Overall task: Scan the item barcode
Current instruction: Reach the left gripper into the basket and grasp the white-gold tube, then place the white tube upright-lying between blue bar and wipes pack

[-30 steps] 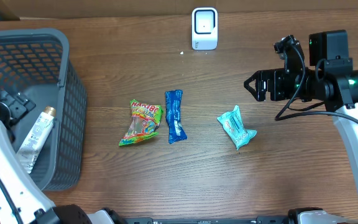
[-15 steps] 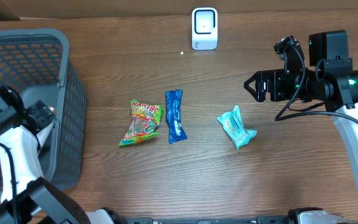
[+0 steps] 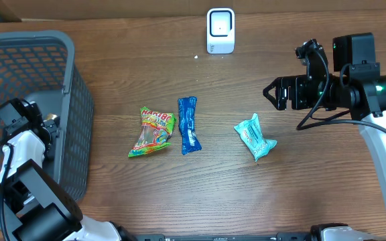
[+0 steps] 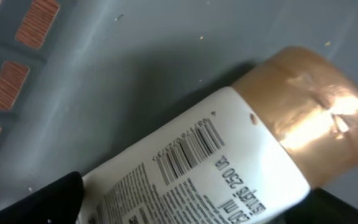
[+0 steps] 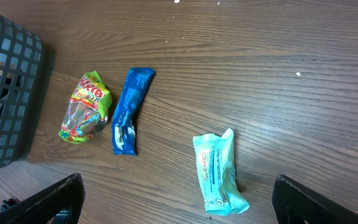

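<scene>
Left wrist view: white tube (image 4: 229,155) between the fingers (image 4: 36,202) of the left hand (image 4: 191,200), grip unclear; right hand (image 5: 176,190) spread wide, empty.

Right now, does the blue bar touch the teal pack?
Apart. The overhead view shows a wide strip of bare table between the blue bar and the teal pack. The right wrist view shows the same gap.

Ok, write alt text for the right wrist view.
Three packets lie on a wooden table: a colourful gummy bag, a blue wrapper beside it, and a teal packet further right. A dark mesh basket fills the left edge.
</scene>
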### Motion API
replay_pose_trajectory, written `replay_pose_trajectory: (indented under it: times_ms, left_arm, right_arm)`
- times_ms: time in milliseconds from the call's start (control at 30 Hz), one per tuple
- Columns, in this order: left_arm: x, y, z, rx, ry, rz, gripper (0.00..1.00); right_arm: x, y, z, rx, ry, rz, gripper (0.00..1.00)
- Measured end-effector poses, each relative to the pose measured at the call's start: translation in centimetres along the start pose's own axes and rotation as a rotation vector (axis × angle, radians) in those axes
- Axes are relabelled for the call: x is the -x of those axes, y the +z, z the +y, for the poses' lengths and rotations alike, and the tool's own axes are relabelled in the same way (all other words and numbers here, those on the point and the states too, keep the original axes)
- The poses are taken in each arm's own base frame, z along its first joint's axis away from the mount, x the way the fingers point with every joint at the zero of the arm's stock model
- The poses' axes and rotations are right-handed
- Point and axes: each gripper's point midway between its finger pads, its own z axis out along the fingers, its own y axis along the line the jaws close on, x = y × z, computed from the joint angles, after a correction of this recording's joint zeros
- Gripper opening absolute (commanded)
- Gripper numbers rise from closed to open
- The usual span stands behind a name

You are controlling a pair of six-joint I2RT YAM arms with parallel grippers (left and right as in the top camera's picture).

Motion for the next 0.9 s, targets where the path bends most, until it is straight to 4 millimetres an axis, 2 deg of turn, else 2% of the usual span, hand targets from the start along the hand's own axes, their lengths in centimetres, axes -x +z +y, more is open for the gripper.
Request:
replay_pose_trajectory:
  times_ms: [100, 300, 400, 500, 700, 900]
  left_arm:
    - [-0.1, 0.2, 0.1, 0.010, 0.020, 0.004, 0.55]
    - [-0.2, 0.3, -0.2, -0.014, 0.002, 0.007, 0.25]
    - [-0.2, 0.1, -0.7, -0.048, -0.066, 0.011, 0.11]
    - [-0.1, -0.1, -0.8, -0.074, -0.144, 0.017, 0.04]
    - [-0.5, -0.6, -1.6, -0.118, -0.297, 0.068, 0.04]
    - [-2.2, -3.1, -2.7, -0.171, -0.362, 0.256, 0.04]
  right_arm:
    - [0.0, 0.0, 0.0, 0.000, 0.000, 0.000, 0.97]
    - [0.0, 0.0, 0.0, 0.000, -0.001, -0.001, 0.96]
    - [0.0, 0.0, 0.0, 0.000, -0.002, -0.002, 0.96]
    - [0.0, 0.0, 0.0, 0.000, -0.001, 0.000, 0.95]
    - [0.0, 0.0, 0.0, 0.000, -0.001, 0.000, 0.96]
    - [0.0, 0.0, 0.0, 0.000, 0.000, 0.000, 0.96]
